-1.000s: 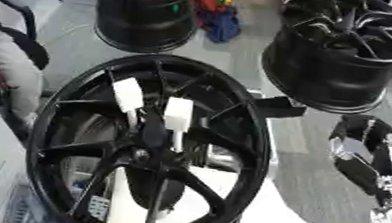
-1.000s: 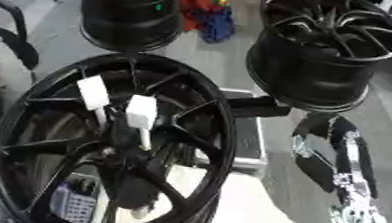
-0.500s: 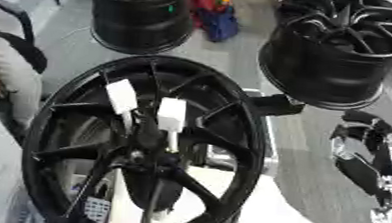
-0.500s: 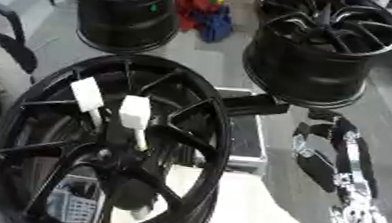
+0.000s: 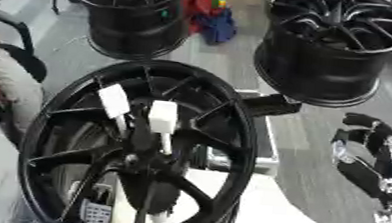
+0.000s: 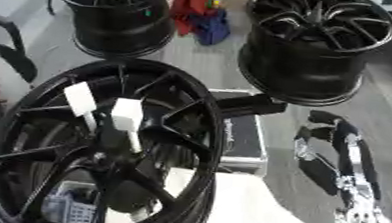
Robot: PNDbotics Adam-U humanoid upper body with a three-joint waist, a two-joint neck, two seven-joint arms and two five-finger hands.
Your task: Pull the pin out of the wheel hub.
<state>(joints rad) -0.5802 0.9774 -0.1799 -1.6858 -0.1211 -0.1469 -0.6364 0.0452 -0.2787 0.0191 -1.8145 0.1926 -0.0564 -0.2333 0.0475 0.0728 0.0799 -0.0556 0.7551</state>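
I see the black spoked alloy wheel hub (image 5: pixel 135 154) standing tilted at lower left, two white-tagged pins (image 5: pixel 162 121) sticking out just above its centre. My right robot hand (image 6: pixel 332 154) hangs well clear at right, fingers relaxed, holding nothing. Open grey floor (image 5: pixel 313 178) between them.

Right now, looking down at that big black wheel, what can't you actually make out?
- Where the two white tags end at the wheel centre: dark and blurred in both views, no pin distinguishable.
- Right hand: fingers blurred, black against the grey floor; open, though.
- Left hand: in neither view.
- Small keypad-like thing behind the spokes: too small.
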